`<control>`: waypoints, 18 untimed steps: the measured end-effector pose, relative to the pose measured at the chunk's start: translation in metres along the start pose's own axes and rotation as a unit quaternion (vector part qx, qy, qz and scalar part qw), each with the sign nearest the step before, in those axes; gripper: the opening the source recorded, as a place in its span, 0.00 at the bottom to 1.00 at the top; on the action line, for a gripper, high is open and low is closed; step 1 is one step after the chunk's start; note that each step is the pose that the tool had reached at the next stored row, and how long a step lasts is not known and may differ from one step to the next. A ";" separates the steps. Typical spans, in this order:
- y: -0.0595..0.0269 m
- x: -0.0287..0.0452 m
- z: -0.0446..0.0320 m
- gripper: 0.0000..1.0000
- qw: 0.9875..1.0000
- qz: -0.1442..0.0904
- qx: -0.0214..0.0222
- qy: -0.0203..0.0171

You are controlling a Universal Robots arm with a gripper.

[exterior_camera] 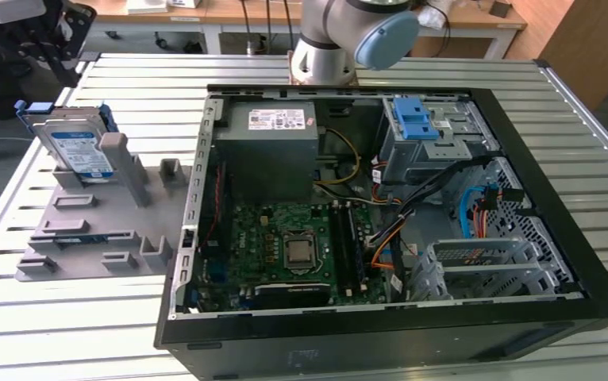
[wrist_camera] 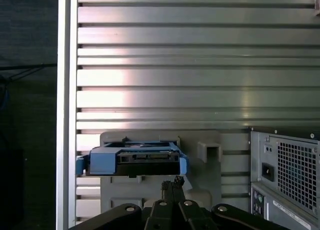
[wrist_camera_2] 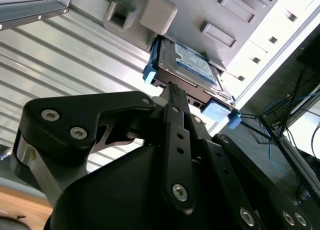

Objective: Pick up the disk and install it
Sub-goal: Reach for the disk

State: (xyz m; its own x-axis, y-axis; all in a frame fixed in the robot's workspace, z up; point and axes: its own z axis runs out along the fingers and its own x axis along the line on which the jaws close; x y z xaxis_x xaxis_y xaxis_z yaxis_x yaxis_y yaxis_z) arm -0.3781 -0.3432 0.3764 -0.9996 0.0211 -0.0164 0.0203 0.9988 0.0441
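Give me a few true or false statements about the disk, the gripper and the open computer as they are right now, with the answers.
1. The disk stands on edge in the grey fixture beside the computer case. True.
2. The gripper is clamped on the disk. False: it is shut on nothing, short of the disk.
3. The case lies open with the motherboard exposed. True.
4. The disk is installed inside the case. False: it sits in the fixture, outside the case.
5. The disk's carrier frame is red. False: it is blue.
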 end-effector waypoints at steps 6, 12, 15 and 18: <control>0.0009 0.0066 0.0004 0.11 1.000 0.000 0.000 0.000; 0.0017 0.0136 0.0010 0.11 1.000 0.000 0.000 0.000; 0.0021 0.0168 0.0011 0.11 1.000 0.000 0.000 0.000; 0.0025 0.0201 0.0014 0.11 1.000 0.000 0.000 0.000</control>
State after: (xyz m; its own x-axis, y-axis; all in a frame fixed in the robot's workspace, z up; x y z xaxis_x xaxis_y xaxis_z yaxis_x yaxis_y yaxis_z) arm -0.3981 -0.3402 0.3749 -0.9996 0.0211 -0.0162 0.0203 0.9988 0.0441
